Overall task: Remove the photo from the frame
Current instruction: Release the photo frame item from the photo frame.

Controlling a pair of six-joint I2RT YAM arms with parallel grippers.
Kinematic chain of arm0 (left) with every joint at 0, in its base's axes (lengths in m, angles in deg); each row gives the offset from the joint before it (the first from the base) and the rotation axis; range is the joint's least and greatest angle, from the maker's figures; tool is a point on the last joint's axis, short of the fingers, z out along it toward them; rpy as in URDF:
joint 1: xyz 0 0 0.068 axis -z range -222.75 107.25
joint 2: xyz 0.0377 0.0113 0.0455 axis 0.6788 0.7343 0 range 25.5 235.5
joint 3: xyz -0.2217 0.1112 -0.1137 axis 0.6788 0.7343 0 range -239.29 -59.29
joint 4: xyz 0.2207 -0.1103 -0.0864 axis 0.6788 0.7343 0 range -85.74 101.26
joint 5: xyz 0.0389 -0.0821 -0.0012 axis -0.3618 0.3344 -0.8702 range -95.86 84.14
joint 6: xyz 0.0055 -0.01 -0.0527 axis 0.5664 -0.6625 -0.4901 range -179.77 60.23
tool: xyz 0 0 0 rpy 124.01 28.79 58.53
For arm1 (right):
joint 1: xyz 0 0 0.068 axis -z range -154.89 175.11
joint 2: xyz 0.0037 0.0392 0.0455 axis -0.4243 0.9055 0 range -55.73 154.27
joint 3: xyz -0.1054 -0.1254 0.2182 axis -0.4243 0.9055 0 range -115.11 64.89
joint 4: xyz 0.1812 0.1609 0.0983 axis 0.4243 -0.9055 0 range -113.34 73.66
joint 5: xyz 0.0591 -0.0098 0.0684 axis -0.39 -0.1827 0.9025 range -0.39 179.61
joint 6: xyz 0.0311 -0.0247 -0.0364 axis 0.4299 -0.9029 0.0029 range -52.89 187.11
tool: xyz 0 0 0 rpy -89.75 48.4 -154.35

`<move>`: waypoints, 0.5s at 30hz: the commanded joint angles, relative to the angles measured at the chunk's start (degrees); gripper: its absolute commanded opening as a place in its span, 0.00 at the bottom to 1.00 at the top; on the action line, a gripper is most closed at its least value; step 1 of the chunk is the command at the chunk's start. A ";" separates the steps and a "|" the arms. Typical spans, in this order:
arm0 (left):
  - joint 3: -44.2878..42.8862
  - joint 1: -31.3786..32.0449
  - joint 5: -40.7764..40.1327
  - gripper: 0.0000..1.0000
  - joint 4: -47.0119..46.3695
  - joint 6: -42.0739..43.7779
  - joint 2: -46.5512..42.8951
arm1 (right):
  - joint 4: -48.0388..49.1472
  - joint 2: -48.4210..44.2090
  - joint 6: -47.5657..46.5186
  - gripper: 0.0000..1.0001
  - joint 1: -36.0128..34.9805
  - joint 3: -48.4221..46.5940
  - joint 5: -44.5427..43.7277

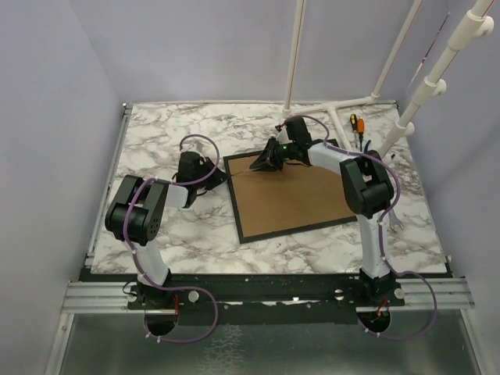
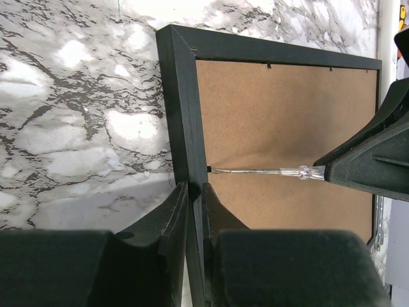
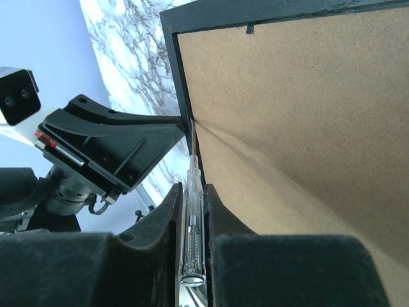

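presently: photo hidden inside frame [image 1: 291,195], face down, brown back up, table [image 1: 156,226] centre. left gripper [image 2: 193,192] clamped on its 9 o'clock border; right gripper [image 3: 192,192] clamped on screwdriver [image 3: 192,256], tip at same edge.

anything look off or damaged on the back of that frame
No. The brown fibreboard backing of the thin black rectangular picture frame lies flat by its left border, right where the tip of the clear-handled screwdriver, held in the right gripper's jaws, pokes into the seam.
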 commanded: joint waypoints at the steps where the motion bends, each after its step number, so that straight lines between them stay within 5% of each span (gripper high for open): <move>1: -0.95 0.48 2.27 0.14 -0.53 0.59 0.81 | -0.56 1.89 0.22 0.01 -0.89 -1.33 0.32; 15: -1.05 0.57 3.24 0.06 -0.61 0.68 1.16 | -8.92 1.58 -4.20 0.01 -3.17 -7.90 -4.21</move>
